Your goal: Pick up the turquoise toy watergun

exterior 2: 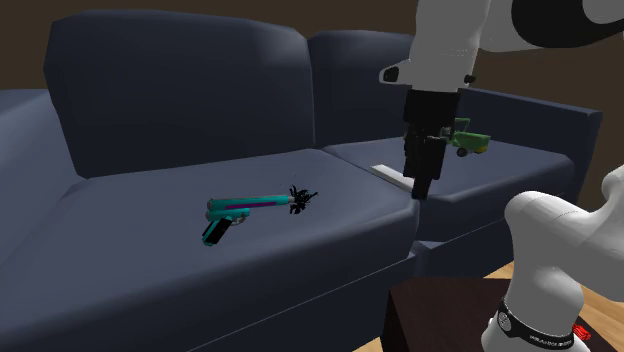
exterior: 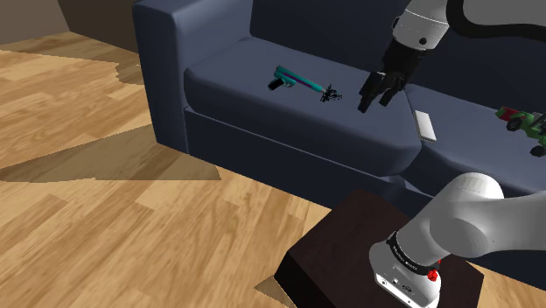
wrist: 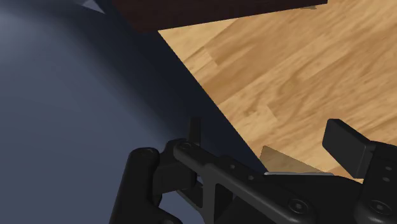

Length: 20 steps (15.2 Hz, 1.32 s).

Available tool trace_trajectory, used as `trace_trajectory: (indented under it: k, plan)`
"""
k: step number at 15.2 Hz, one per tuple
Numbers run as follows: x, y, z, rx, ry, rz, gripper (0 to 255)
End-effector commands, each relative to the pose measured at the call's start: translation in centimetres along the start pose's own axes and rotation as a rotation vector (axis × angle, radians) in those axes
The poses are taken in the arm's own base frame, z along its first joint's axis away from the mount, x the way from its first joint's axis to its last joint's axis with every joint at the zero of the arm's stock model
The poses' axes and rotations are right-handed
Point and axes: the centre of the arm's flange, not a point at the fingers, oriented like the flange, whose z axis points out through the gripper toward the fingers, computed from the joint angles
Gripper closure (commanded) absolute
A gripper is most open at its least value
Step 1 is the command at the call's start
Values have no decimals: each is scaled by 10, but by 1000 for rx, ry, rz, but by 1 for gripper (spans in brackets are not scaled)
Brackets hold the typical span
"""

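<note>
Claw (exterior: 374, 102): held open, nothing gripped.
Watergun (exterior: 297, 83): laid mid-seat on the sofa (exterior: 219, 83), apart from the claw.
Grasp: best taken across its slim middle.

Bare dark-blue sofa cushion (exterior: 262, 118) lies between the black two-finger gripper (exterior: 374, 103) and the turquoise toy watergun (exterior: 296, 81). A small black spiky object (exterior: 331, 92) sits at the watergun's nearer tip, squarely in that path. A flat white rectangular slab (exterior: 425, 125) lies on the gripper's other side.

Tiny black spiky bit (exterior: 331, 93) at the watergun (exterior: 296, 81) muzzle: too small to identify. Green toy (exterior: 522, 122), well apart from watergun, clipped by shoulder view's right edge.
</note>
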Motion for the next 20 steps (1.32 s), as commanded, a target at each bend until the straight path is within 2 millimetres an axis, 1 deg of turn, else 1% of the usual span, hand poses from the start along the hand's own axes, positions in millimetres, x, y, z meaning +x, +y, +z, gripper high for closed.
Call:
trace_trajectory:
  k: [1, 6, 11, 16, 20]
  plan:
    - [0, 0, 0, 0, 0, 0, 0]
    - [53, 38, 14, 25, 10, -175, 0]
    - [113, 66, 29, 50, 19, -350, 0]
    - [176, 83, 43, 75, 29, -526, 0]
    - [229, 88, 55, 95, 36, -666, 0]
